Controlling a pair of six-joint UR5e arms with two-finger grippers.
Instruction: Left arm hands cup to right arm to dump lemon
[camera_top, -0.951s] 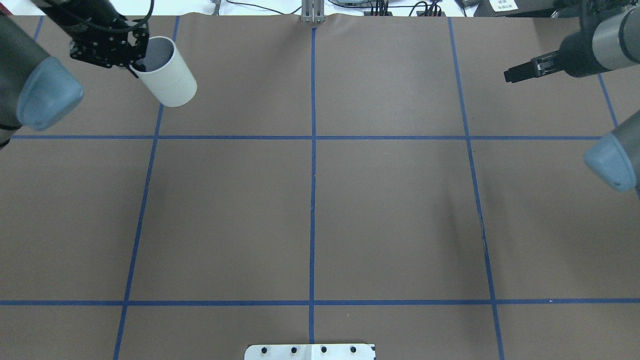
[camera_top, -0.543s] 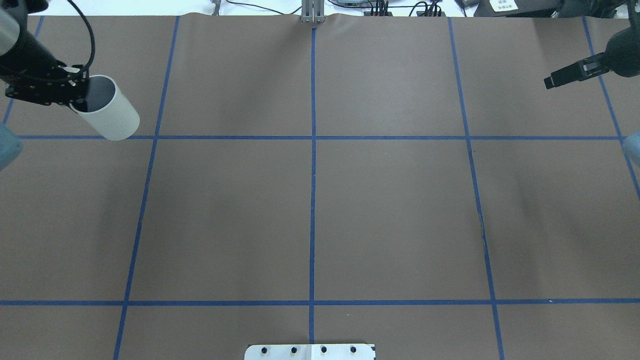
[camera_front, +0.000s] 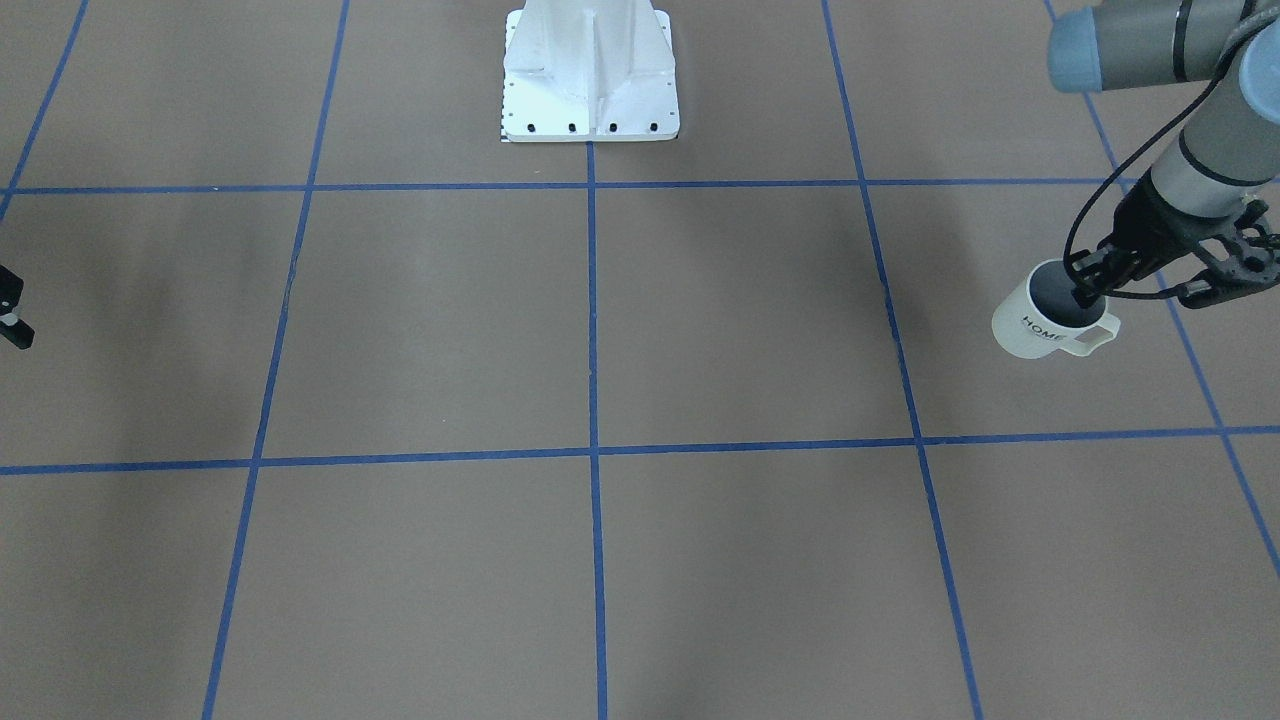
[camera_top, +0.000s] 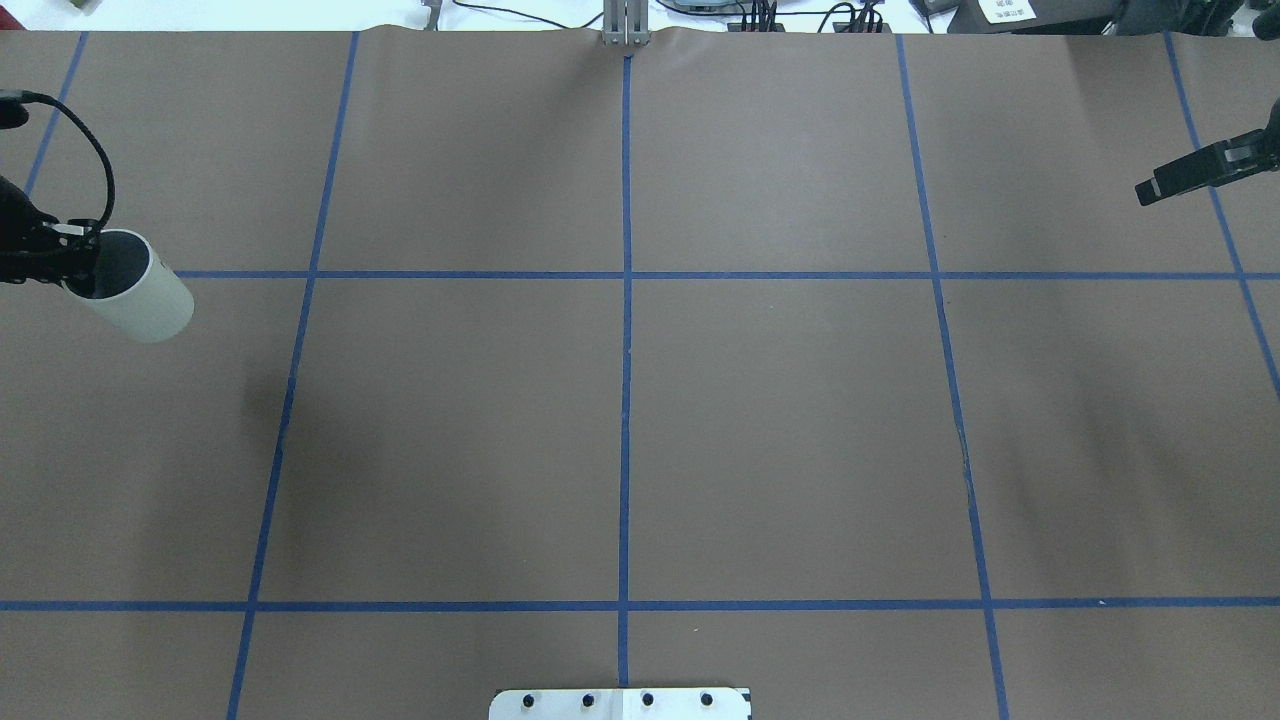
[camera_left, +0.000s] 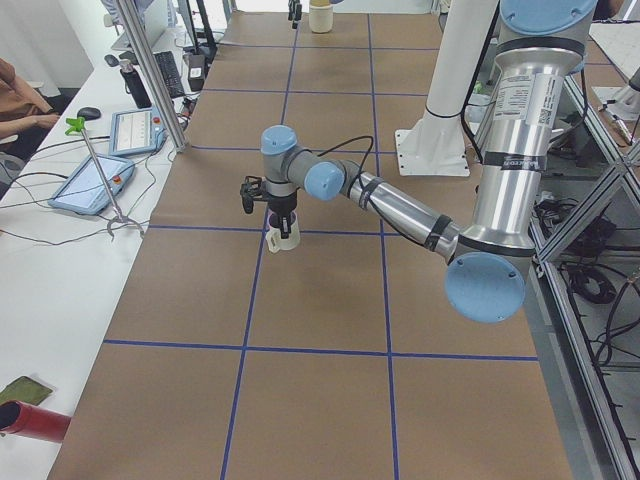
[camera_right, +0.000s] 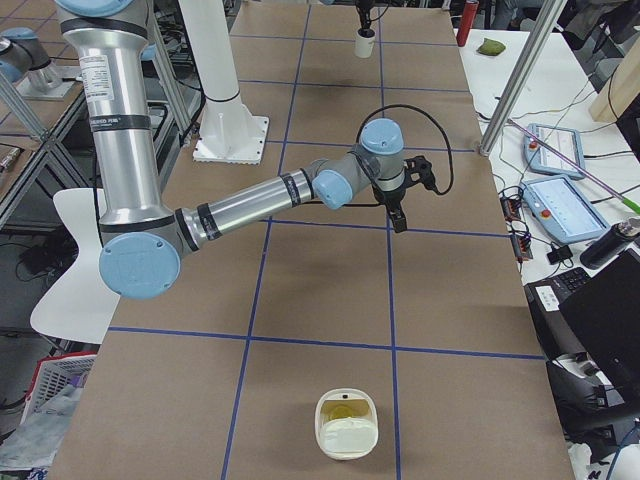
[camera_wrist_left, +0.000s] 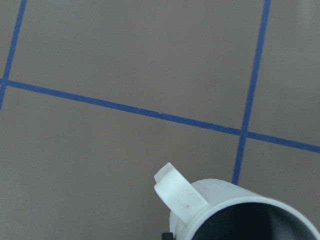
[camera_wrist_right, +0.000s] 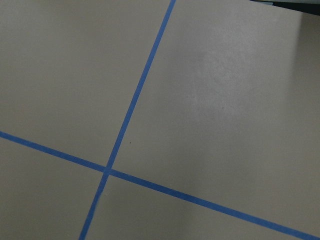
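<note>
Left gripper (camera_front: 1086, 294) clamped on the rim of the cup (camera_front: 1035, 335), one finger inside and one outside, at the right edge of the front-facing view. The cup hangs upright, clear of the table (camera_front: 700, 330). The right gripper (camera_top: 1150, 189), at the upper right of the overhead view and well apart, has nothing in it, and whether it is open or closed cannot be told. No lemon is visible in the dark interior. The cup is probably rigid, glazed, slippery and breakable, so the free handle (camera_front: 1096, 338) or the bare outer wall suits the receiving grasp.
</note>
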